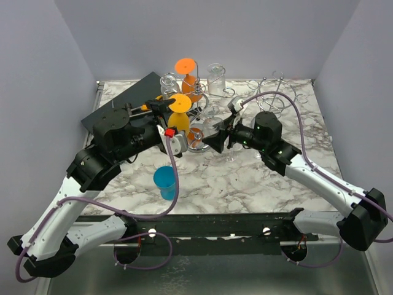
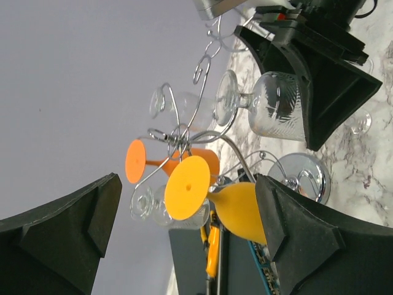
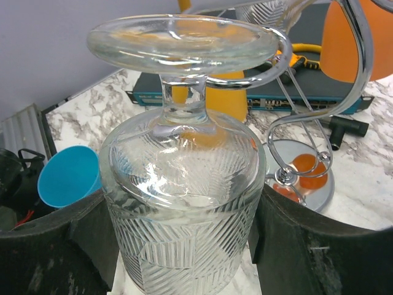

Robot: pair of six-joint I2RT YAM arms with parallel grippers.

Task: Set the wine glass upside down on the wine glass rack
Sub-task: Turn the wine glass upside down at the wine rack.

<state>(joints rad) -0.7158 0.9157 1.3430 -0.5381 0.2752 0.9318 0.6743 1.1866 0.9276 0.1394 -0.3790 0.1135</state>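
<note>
A clear etched wine glass (image 3: 184, 203) hangs upside down, foot up, its stem inside a wire hook of the chrome rack (image 3: 350, 80). My right gripper (image 3: 184, 212) is shut on its bowl, one finger on each side; it shows in the top view (image 1: 220, 140) beside the rack (image 1: 195, 138). My left gripper (image 2: 187, 206) is open wide around a yellow wine glass (image 2: 242, 212) hanging foot up on the rack; its bowl lies against one finger. The yellow foot shows from above (image 1: 180, 102). An orange glass (image 1: 186, 67) and clear glasses also hang there.
A blue cup (image 1: 164, 182) stands in front of the rack, left of centre. A dark flat box (image 1: 123, 101) lies at the back left. A second wire rack (image 1: 276, 92) stands at the back right. Grey walls close in on three sides.
</note>
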